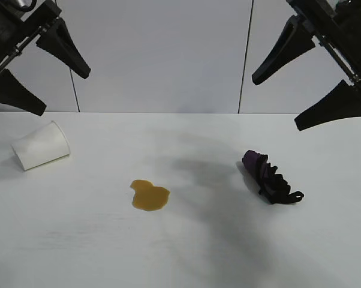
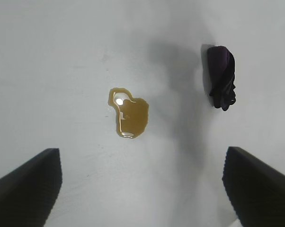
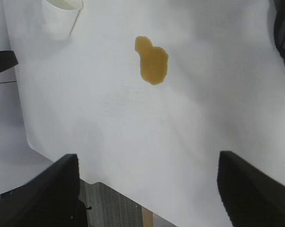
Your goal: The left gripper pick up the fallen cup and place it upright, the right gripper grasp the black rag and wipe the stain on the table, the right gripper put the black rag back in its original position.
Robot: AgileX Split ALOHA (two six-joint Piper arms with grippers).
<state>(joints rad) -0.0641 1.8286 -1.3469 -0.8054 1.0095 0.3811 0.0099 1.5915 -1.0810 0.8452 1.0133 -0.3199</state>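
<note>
From the exterior view, I have both arms raised above the back of the table (image 1: pixel 186 252), nothing in hand. The left gripper (image 1: pixel 39 75) hangs at the upper left with its fingers spread wide and empty; the right gripper (image 1: pixel 309 78) sits at the upper right, also spread and empty. The cup (image 1: pixel 41 146) lies on its side near the left edge, below the left gripper. The stain (image 1: pixel 149 195) sits toward the middle, and the black rag (image 1: pixel 269 177) lies well to its right.

I judge the cup pickup is the step in hand. To do it well I'd bring the left gripper down across the cup's body, straddle the wall rather than the rim, and close gently so the paper doesn't crush.

In the left wrist view, the stain (image 2: pixel 129 115) lies ahead between my wide-apart fingers (image 2: pixel 29 189), with the black rag (image 2: pixel 221 77) off to one side. The cup is out of this frame, so I must swing toward it first.

In the right wrist view, the fingers (image 3: pixel 256 189) stand apart over bare table, holding nothing. The stain (image 3: pixel 152 60) lies beyond them and the cup (image 3: pixel 62 16) shows at the frame's edge.
</note>
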